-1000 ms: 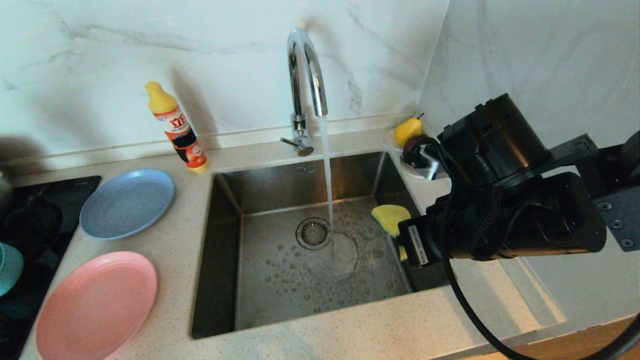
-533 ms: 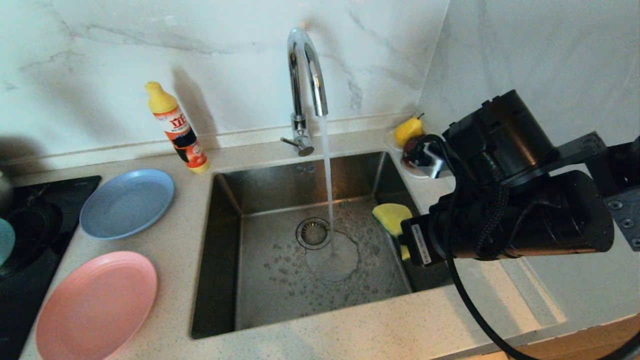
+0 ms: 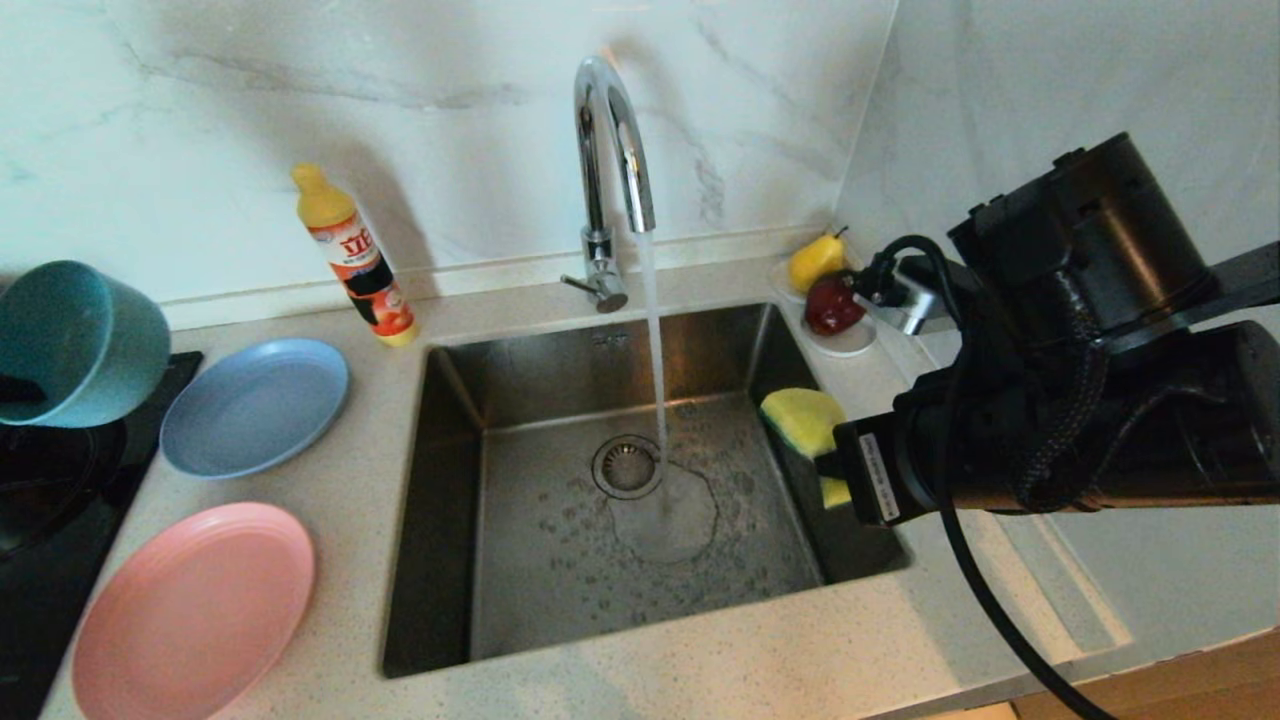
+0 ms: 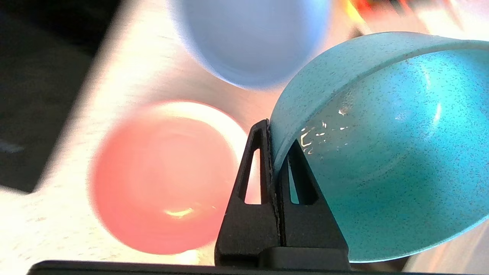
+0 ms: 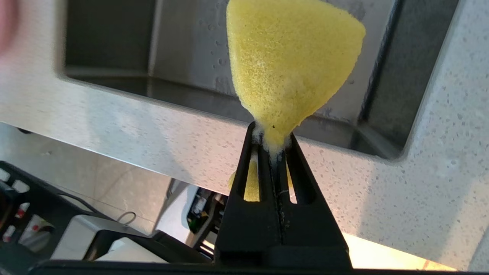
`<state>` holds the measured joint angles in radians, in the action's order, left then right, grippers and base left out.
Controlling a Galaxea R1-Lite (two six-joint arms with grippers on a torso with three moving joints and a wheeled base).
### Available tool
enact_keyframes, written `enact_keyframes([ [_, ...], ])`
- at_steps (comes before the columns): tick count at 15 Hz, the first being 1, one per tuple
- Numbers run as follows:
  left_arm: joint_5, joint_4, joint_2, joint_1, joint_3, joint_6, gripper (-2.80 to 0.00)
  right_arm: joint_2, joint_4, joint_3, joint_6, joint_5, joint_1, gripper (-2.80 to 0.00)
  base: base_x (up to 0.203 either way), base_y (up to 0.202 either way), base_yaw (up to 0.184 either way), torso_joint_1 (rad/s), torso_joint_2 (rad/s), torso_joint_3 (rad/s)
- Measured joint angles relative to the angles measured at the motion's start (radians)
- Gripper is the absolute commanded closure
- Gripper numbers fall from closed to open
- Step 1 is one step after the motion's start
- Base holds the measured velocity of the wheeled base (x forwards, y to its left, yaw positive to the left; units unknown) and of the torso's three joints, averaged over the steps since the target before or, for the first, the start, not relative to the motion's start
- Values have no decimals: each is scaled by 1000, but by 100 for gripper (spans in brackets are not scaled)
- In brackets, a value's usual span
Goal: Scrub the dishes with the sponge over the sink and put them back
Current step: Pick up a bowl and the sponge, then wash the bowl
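My left gripper (image 4: 273, 133) is shut on the rim of the teal bowl (image 4: 382, 152), one finger inside it and one outside. The bowl (image 3: 75, 340) hangs tilted above the hob at the far left. The blue plate (image 3: 255, 405) and the pink plate (image 3: 195, 610) lie on the counter left of the sink (image 3: 450, 520). My right gripper (image 5: 272, 137) is shut on the yellow sponge (image 5: 290, 65), squeezing it into a wedge. The sponge (image 3: 805, 420) is held over the sink's right side, and that gripper's finger tips show in the head view.
Water runs from the chrome tap (image 3: 610, 150) down beside the drain (image 3: 627, 466). A detergent bottle (image 3: 355, 260) stands behind the blue plate. A yellow pear (image 3: 815, 260) and a red fruit (image 3: 830, 305) sit on a white saucer (image 3: 850, 345) at the sink's far right corner. A black hob (image 3: 60, 480) fills the left edge.
The teal bowl has risen from the lower left edge to well above the hob. The right arm has lifted a little, taking the sponge slightly up and right.
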<state>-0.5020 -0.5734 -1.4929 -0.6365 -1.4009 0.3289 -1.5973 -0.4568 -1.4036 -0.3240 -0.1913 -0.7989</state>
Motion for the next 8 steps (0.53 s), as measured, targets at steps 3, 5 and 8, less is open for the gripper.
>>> enact_keyframes([
  [3,177,-1,34,253,8,-1,0,9,5,-6,0,1,-12,0,0,0,0,0,0,0],
  [5,275,2,42,409,27,-1,0,5,8,-9,0,1,-19,0,0,0,0,0,0,0],
  [8,403,8,39,626,51,7,0,0,8,-10,-1,0,-21,0,0,0,0,0,0,0],
])
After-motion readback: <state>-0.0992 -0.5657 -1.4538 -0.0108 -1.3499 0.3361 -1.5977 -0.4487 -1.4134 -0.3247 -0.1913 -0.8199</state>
